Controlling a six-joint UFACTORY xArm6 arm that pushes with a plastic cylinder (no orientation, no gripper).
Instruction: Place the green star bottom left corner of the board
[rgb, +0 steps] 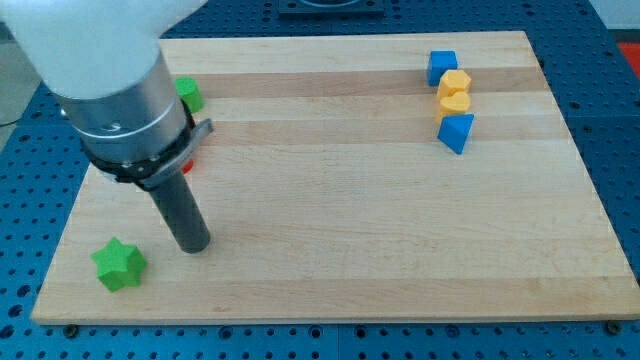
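Observation:
The green star (119, 264) lies near the bottom left corner of the wooden board (340, 200), a short way in from the left and bottom edges. My tip (194, 245) rests on the board just to the star's right and slightly above it, with a small gap between them. The arm's grey body hides part of the board's upper left area.
A second green block (188, 95) and a red block (187, 166) peek out beside the arm at the upper left. At the upper right stand a blue cube (442, 67), two yellow blocks (454, 83) (453, 103) and a blue block (456, 131) in a column.

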